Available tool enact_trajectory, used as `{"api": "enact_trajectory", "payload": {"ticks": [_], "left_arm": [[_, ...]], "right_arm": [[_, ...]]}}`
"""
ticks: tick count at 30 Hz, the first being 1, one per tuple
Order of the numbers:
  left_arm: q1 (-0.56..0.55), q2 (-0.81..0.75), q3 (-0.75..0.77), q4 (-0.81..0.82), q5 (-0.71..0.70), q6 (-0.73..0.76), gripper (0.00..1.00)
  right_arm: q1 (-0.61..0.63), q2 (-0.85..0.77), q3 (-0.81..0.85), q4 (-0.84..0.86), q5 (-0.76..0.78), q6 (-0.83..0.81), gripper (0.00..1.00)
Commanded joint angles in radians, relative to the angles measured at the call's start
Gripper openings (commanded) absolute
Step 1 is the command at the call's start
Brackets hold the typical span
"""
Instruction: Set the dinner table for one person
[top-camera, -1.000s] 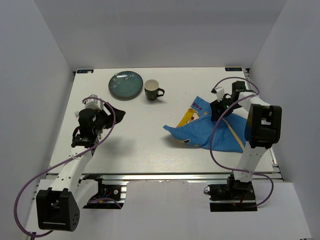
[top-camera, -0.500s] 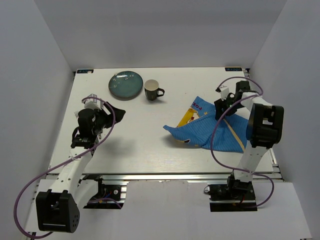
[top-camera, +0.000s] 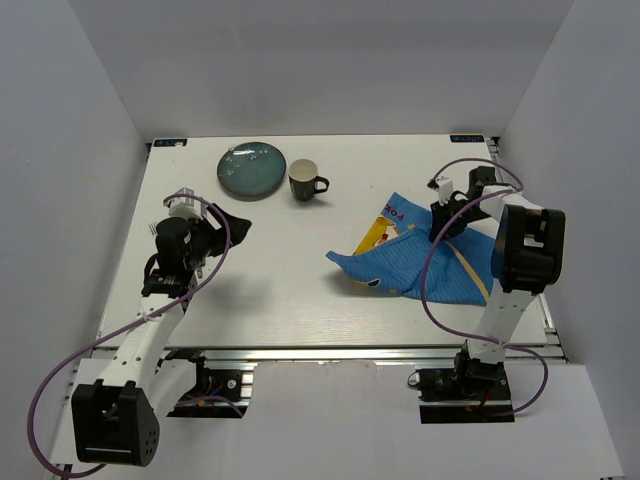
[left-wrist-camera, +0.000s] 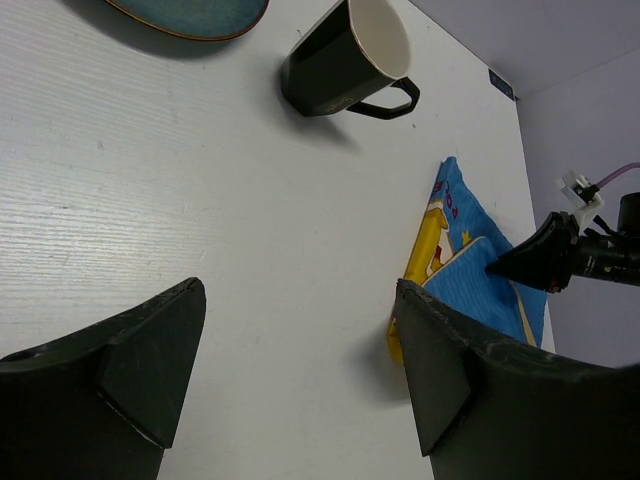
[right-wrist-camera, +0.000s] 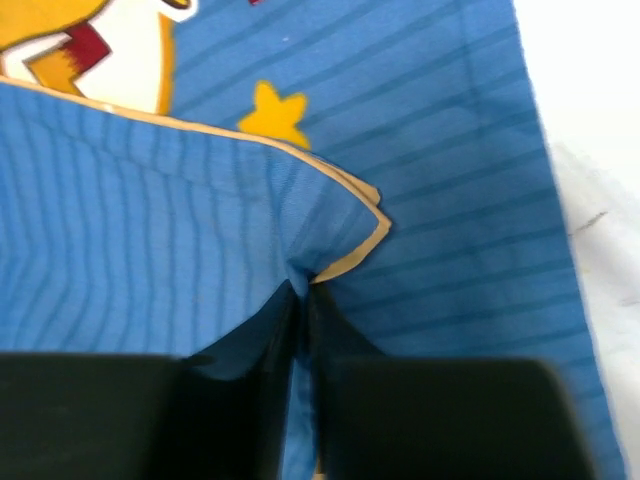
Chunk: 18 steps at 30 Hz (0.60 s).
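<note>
The blue striped placemat (top-camera: 420, 262) lies crumpled, one flap folded over, on the right of the white dinner table (top-camera: 300, 280). My right gripper (top-camera: 437, 228) is down on its far part. In the right wrist view, the right gripper (right-wrist-camera: 303, 290) is shut on a pinched ridge of the placemat (right-wrist-camera: 150, 200) just below a yellow-edged folded corner. My left gripper (top-camera: 222, 232) hangs over the table's left side, and in the left wrist view the left gripper (left-wrist-camera: 298, 300) stands open with only bare tabletop between its fingers.
A teal plate (top-camera: 252, 170) and a dark mug (top-camera: 305, 181) with a cream inside stand at the back left. The mug (left-wrist-camera: 345, 55) has its handle to the right. The silver rail (top-camera: 330, 352) runs along the near edge. White walls close in three sides.
The right gripper's jaws have gone from wide apart to shut, pinching a fold of the placemat after shifting slightly. The left arm has stayed put.
</note>
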Motion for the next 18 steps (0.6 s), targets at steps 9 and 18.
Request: {"api": "enact_trajectory", "payload": {"ticks": [9,18], "left_arm": [[-0.002,-0.045,0.017,0.031,0.017,-0.023,0.87],[-0.002,-0.121,0.002,0.014,0.029,-0.037,0.87]], "right_arm": [[0.033,-0.266,-0.022,-0.195,-0.248,-0.156,0.0],[0.38,-0.68,-0.243,-0.551,-0.369,-0.608,0.0]]}}
